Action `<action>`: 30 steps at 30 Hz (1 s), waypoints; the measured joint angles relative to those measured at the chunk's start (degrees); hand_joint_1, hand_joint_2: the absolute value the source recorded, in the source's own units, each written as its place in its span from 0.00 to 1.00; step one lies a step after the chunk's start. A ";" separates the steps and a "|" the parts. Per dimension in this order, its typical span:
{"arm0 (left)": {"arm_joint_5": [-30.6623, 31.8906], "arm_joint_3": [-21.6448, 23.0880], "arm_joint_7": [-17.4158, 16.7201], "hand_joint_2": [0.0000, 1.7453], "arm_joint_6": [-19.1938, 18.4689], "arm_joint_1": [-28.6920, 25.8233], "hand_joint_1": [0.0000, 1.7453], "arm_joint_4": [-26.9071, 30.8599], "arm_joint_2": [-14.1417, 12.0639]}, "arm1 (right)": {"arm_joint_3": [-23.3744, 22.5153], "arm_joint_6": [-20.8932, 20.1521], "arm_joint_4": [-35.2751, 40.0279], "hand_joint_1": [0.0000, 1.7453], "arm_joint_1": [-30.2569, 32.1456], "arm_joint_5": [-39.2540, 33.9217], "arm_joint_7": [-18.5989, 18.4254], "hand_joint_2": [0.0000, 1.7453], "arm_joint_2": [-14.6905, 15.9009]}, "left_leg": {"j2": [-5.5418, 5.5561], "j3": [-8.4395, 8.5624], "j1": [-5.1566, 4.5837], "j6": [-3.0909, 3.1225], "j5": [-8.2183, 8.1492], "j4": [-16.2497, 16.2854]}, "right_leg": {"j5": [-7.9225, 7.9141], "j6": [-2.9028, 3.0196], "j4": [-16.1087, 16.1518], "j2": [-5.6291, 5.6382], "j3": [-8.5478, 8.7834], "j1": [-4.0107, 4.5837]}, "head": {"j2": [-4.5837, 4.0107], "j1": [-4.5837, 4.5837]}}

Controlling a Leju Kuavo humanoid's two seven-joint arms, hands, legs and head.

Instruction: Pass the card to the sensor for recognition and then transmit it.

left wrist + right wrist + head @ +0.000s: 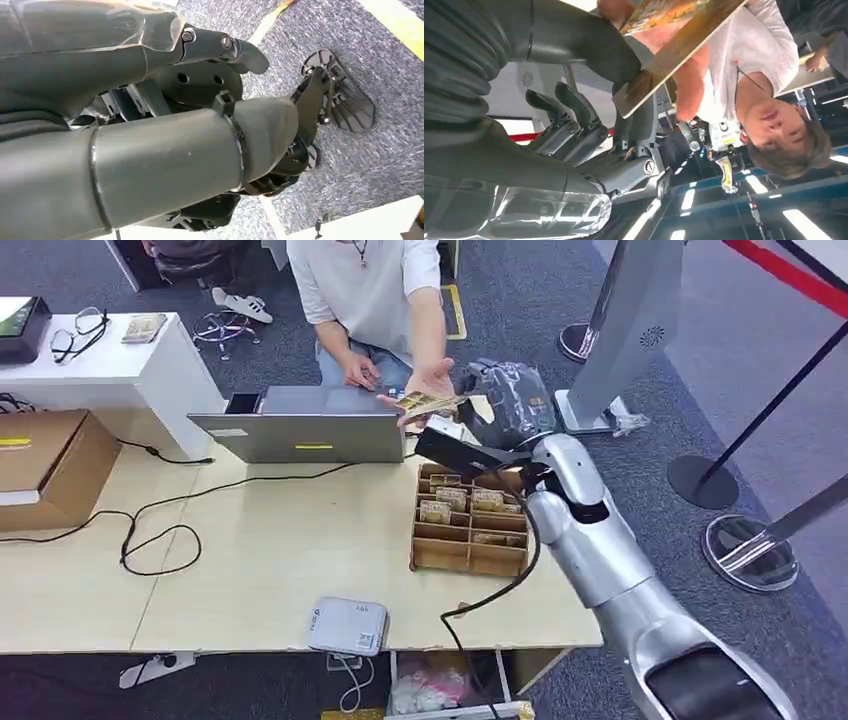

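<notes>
My right hand (pixel 503 392) reaches over the table's far edge to a person in a white shirt (pixel 370 285). It pinches a gold-patterned card (pixel 432 404) by one end. The card's other end lies on the person's upturned palm (pixel 428 378). Up close, the card (pixel 674 47) sits between my thick thumb (pixel 574 45) and a dark finger (pixel 644 125). A white card sensor (pixel 347 626) lies at the table's near edge, well away from the card. My left hand (pixel 210 100) hangs over the carpet and holds nothing.
A wooden compartment box (pixel 468 525) with several cards stands under my right forearm. A grey laptop (pixel 300 425) sits to its left, a cardboard box (pixel 50 465) at the far left, and black cables (pixel 160 530) cross the table. Barrier posts (pixel 700 480) stand at the right.
</notes>
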State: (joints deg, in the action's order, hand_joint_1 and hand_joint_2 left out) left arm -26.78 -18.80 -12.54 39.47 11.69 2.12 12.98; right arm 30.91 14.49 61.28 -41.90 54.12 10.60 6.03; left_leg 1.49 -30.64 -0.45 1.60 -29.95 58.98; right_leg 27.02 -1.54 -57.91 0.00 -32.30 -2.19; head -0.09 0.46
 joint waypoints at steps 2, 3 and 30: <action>-0.42 0.00 0.46 0.00 -0.02 -0.01 0.00 -0.22 -0.31 | -0.04 0.44 -0.96 1.00 0.00 0.09 0.26 1.00 -0.17 | -0.05 0.24 -0.02 0.00 -0.16 -0.04 | 0.10 0.00 0.00 0.00 0.24 -0.02 | 0.00 0.00; -0.50 0.02 0.70 0.00 -0.02 -0.01 0.00 -0.24 -0.44 | -0.04 0.57 -1.36 1.00 0.00 0.20 0.37 1.00 -0.26 | -0.07 0.30 -0.02 0.03 -0.18 -0.04 | 0.13 0.01 0.00 0.01 0.30 -0.02 | 0.00 0.04; 0.55 14.77 -4.55 0.00 0.96 -15.80 0.00 -1.31 -9.70 | -1.05 3.23 -10.27 1.00 -0.84 0.66 3.32 1.00 -5.14 | -0.22 0.48 0.46 -0.46 -0.47 0.08 | 0.28 0.22 0.05 0.58 -0.32 0.41 | 0.00 -0.09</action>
State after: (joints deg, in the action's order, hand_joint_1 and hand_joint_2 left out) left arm -26.23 -4.02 -17.09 40.44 -4.11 0.81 3.28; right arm 29.86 17.73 51.01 -42.74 54.77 13.92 0.90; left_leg 1.27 -30.17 0.01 1.15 -30.42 59.06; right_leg 27.30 -1.33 -57.86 0.58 -32.62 -1.79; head -0.09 0.37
